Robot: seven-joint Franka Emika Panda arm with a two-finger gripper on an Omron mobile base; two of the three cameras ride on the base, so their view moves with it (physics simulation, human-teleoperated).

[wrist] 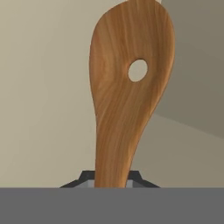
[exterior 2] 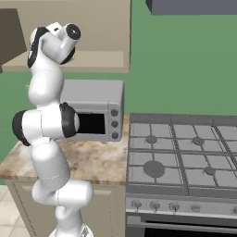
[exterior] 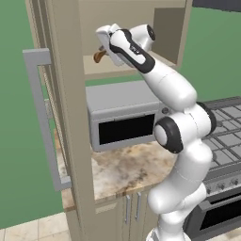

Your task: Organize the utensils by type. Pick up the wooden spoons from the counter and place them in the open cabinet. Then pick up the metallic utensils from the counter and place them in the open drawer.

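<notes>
Clamped on the wooden spoon (wrist: 127, 96) by its handle, gripper (wrist: 111, 181) is inside the open cabinet (exterior: 70, 117) above its shelf's front edge; I'd lower before letting go.

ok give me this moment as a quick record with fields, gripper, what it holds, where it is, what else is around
gripper: gripper shut on the wooden spoon, raised into the open cabinet
held item: wooden spoon, orange-brown, with a round hole in its blade, gripped at the handle
spoon position: brown tip pokes out past the hand above the cabinet's inner shelf; contact with the shelf cannot be told
cabinet door: swung open, long grey bar handle toward the camera
counter: marbled counter with the grey microwave on it
stove: gas stove right of the counter
</notes>
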